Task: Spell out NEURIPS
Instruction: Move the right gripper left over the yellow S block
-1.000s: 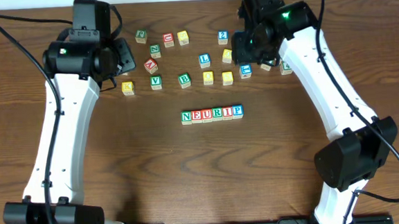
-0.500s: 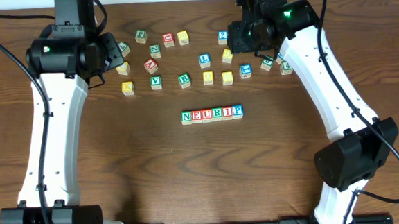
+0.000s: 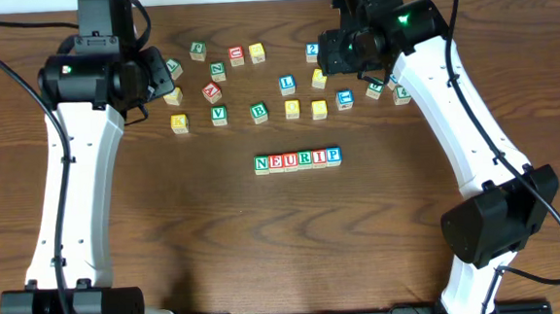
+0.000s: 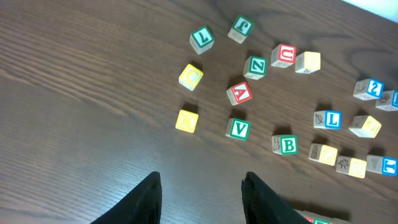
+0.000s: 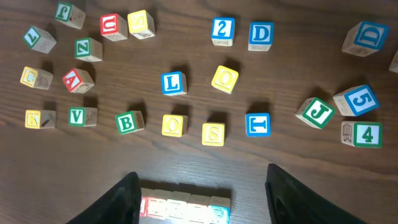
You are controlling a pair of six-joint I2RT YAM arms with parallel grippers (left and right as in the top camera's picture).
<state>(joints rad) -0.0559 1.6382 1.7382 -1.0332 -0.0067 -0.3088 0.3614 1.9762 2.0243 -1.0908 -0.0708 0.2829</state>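
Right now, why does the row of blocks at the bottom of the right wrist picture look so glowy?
Right wrist view: the spelled row is overexposed, its faces washed out and letters smeared, while the blue L cube reads sharply. Overhead view: light is even and the same row is crisp.

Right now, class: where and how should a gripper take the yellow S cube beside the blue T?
Probably from straight above, pinching the yellow S cube by two opposite side faces: it sits flat, apart from the blue T cube and its other yellow neighbour.
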